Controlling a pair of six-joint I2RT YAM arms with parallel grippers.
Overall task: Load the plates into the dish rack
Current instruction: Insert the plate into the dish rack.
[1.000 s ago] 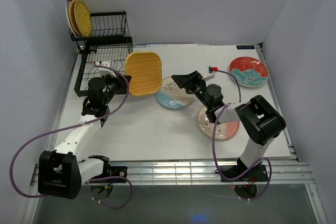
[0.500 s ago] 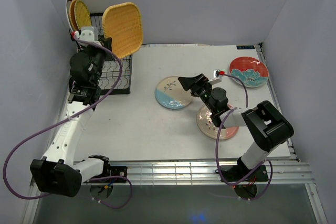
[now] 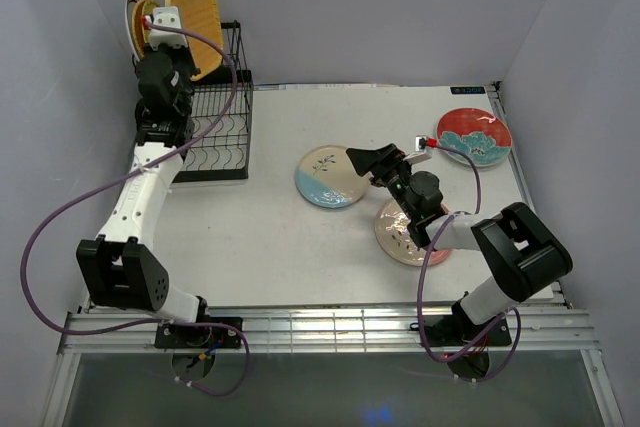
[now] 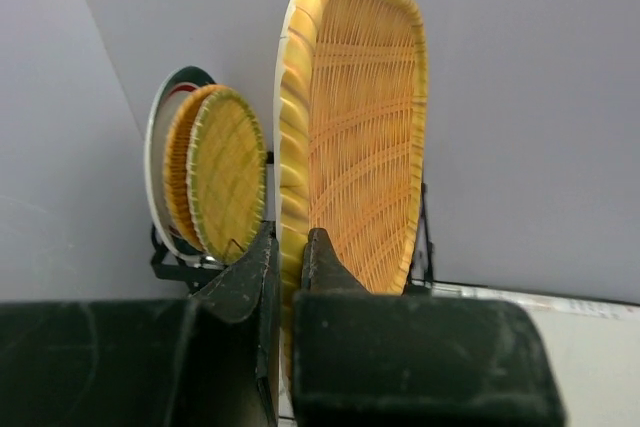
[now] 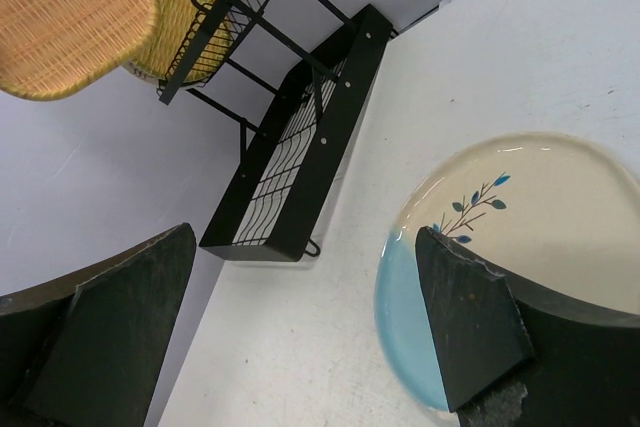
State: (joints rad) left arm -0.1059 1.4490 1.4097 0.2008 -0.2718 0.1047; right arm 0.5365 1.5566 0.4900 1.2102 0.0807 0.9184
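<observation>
Beside the left gripper (image 4: 290,252), clamped on the square woven plate (image 4: 360,137), stand three racked plates (image 4: 215,182); around the wide-open right gripper (image 5: 305,237) lie three unloaded plates (image 3: 330,179).

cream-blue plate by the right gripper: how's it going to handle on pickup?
The cream-blue plate looks like glazed ceramic: probably rigid, slick and chip-prone. It lies flat on the table with a low rim, so a push would likely slide it, not tip it, and the right gripper's open jaws may struggle to catch its edge.
</observation>
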